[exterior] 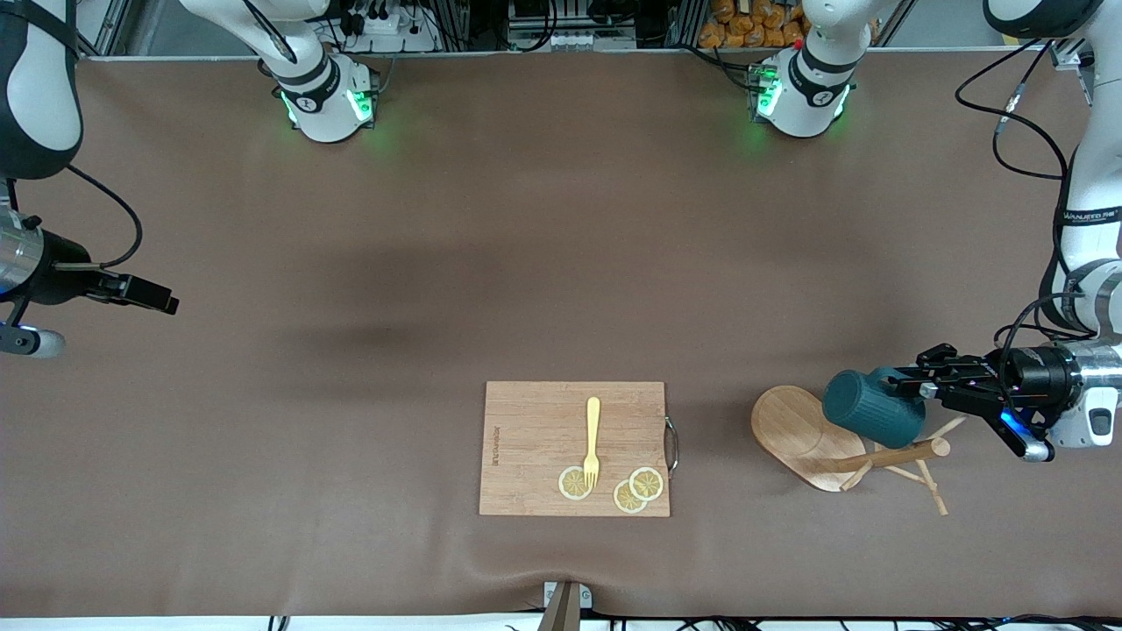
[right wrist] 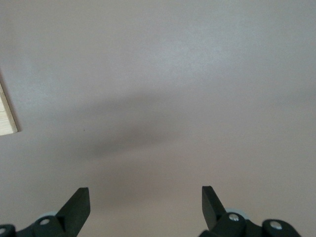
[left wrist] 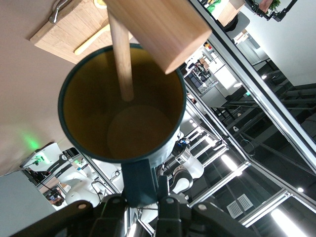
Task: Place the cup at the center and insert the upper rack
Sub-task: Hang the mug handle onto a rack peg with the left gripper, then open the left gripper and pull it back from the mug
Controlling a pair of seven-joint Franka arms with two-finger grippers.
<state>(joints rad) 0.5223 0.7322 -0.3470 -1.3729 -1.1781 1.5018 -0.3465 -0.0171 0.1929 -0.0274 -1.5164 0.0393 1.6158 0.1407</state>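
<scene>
Right hand (exterior: 166,303): released, fingers apart, waiting over bare tabletop (exterior: 351,263) at the right arm's end.
Cutting board (exterior: 535,438): carries a fork (exterior: 592,443) and lemon slices (exterior: 637,490).
Rack (exterior: 811,434): standing upright, toward the left arm's end.
Cup (exterior: 874,407): on its side in the air, over the rack.
Left hand (exterior: 912,386): clenched on the cup's handle.

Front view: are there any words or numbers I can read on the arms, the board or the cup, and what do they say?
Left arm: a dark band carries white lettering, too small to read.
Cutting board: a burnt-in mark runs along the edge toward the right arm's end, too small to read.
Arm bases: each has a small round dark emblem, not readable.
Cup, held by the left gripper: no writing shows.
Right gripper, waiting: no writing.
</scene>
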